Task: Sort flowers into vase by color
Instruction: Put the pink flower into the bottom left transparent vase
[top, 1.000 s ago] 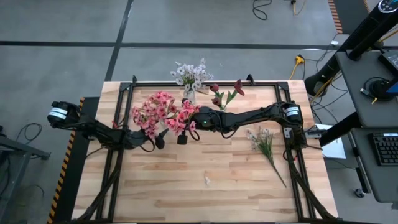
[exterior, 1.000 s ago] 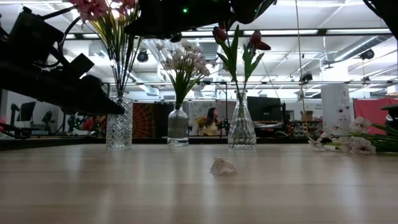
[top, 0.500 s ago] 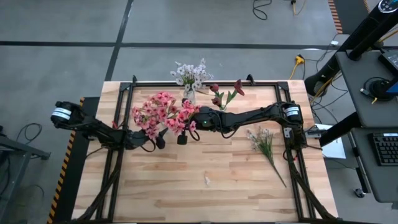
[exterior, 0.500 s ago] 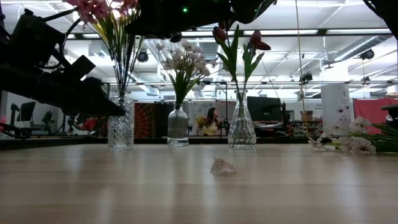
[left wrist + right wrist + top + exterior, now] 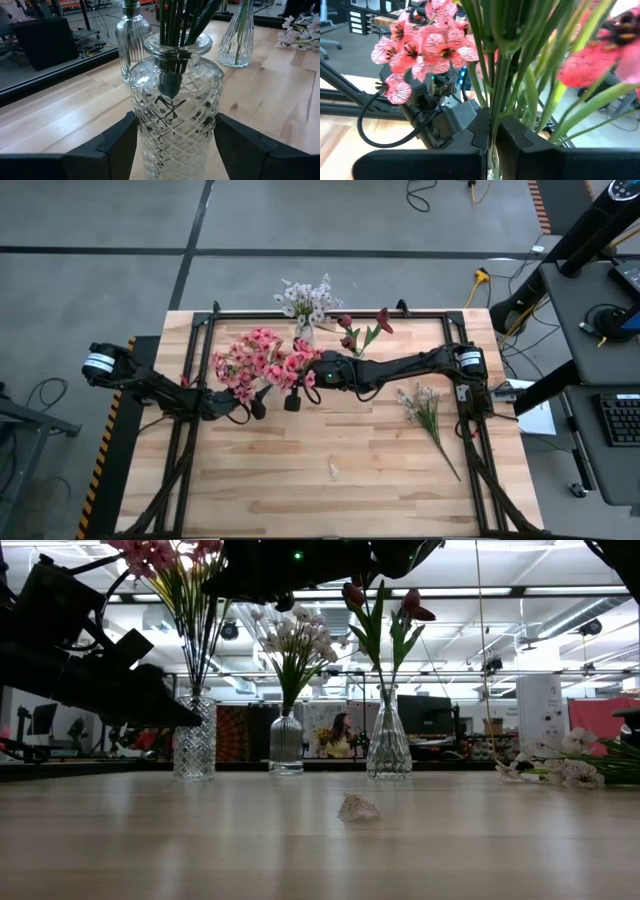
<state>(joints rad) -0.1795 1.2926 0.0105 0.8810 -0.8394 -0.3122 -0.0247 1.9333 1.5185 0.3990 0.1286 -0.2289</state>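
The left gripper (image 5: 175, 145) has closed in from wide since a second ago, and its fingers (image 5: 120, 142) now press both sides of the cut-glass vase (image 5: 175, 100), which holds the pink flowers (image 5: 262, 360) and has slid a little. The right gripper (image 5: 491, 135) stays pinched shut on a green stem (image 5: 499, 80) above that vase. I think the left one steadies the vase while the stem goes in; white flowers (image 5: 422, 408) still lie on the table (image 5: 330, 480).

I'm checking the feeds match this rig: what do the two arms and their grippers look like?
Both arms are dark and slender. The left arm ends at a base motor with a pale round label; the right arm has the same at its base. The left gripper has flat, angular matte-black fingers, as does the right gripper. A black cable loops beside the left one.
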